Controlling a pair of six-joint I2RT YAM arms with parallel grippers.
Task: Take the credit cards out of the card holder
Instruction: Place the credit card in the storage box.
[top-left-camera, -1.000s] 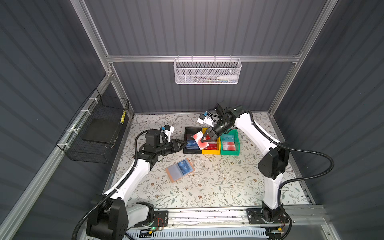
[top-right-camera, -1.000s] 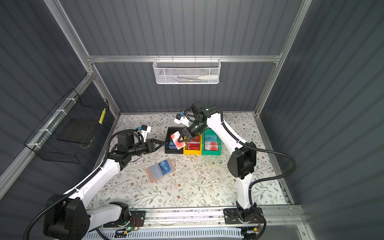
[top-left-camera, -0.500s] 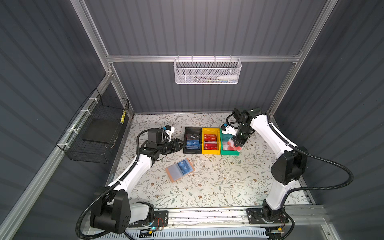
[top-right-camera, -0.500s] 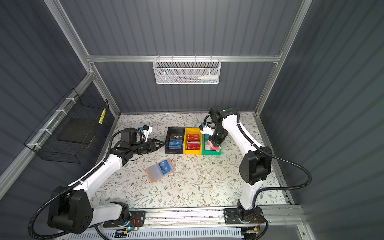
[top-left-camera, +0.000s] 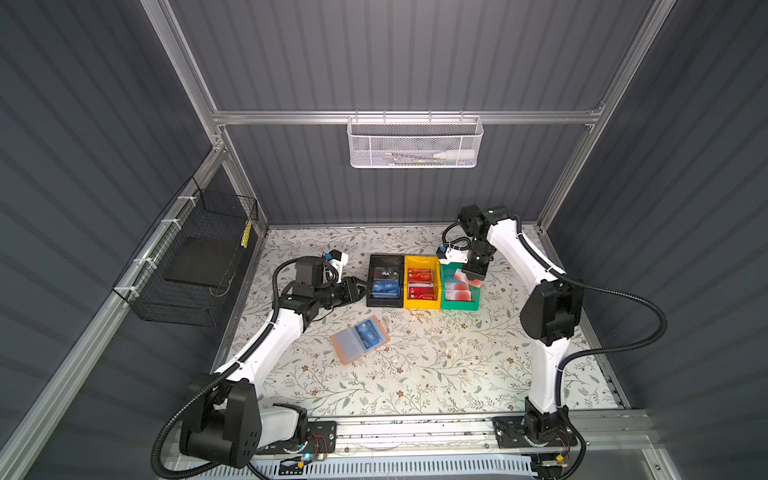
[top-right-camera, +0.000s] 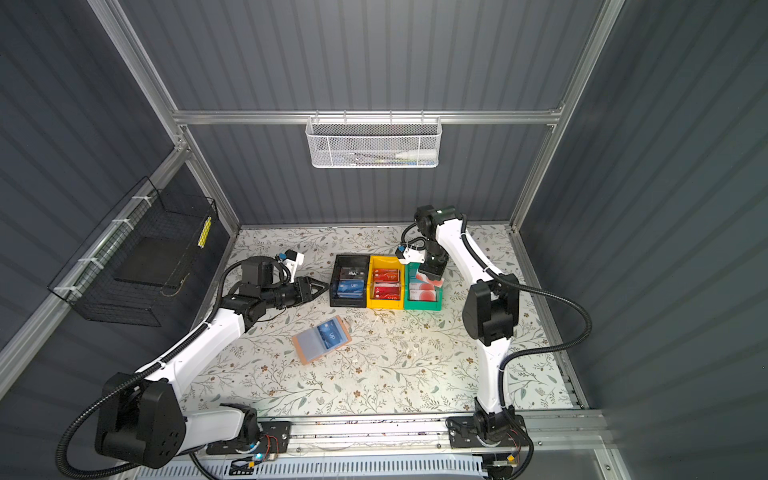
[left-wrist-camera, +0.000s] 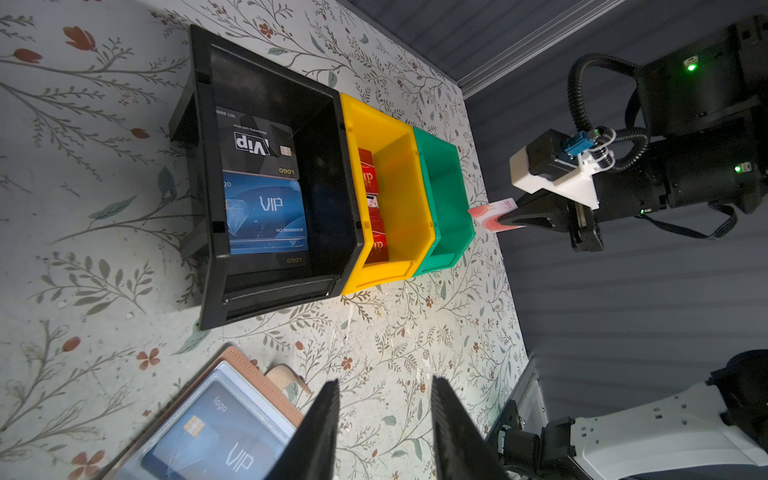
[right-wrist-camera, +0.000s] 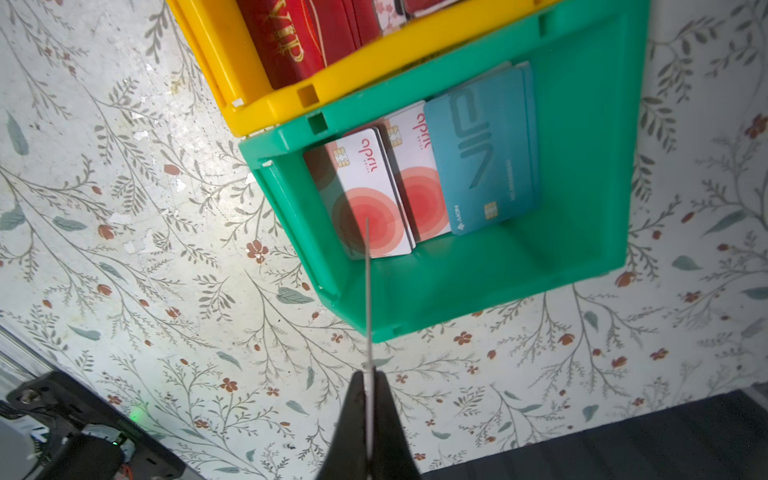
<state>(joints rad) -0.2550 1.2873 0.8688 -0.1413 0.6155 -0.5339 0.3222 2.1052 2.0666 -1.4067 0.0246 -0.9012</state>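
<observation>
- The held card (right-wrist-camera: 368, 291), white with red rings, is pinched by one short end in the right fingers (right-wrist-camera: 368, 376), which are closed flat on it. In the right wrist view I see it edge-on, a thin line running straight out from the tips.
- What the next move turns on: the card's long axis points from the fingers down into the green bin (right-wrist-camera: 457, 291). Its free end lines up with the matching white-and-red cards already lying inside, beside a teal one. In a top view the card hangs over the side of that bin away from the yellow bin (top-left-camera: 422, 307). I can't tell whether it clears the side wall. I judge that letting go is nearly all that's left here.
- The holder (top-left-camera: 360, 338) lies open on the table (top-left-camera: 415, 365) in front of the black bin (top-left-camera: 385, 305), well apart from the right fingers. Its long axis runs diagonally. A blue card (top-left-camera: 369, 332) sits in one sleeve, and the other sleeve looks empty.
- The left arm is clearly the nearer one to the holder. The left fingers (top-right-camera: 316, 286) are partly apart and hold nothing. They hover just beside the black bin, pointing at it, with the holder close by.
- A second ago the right fingers carried the card above the black and yellow bins. Half a second ago they had reached the green bin, and now they sit over it. The holder hasn't shifted, and the left arm and its finger gap look almost unchanged.
</observation>
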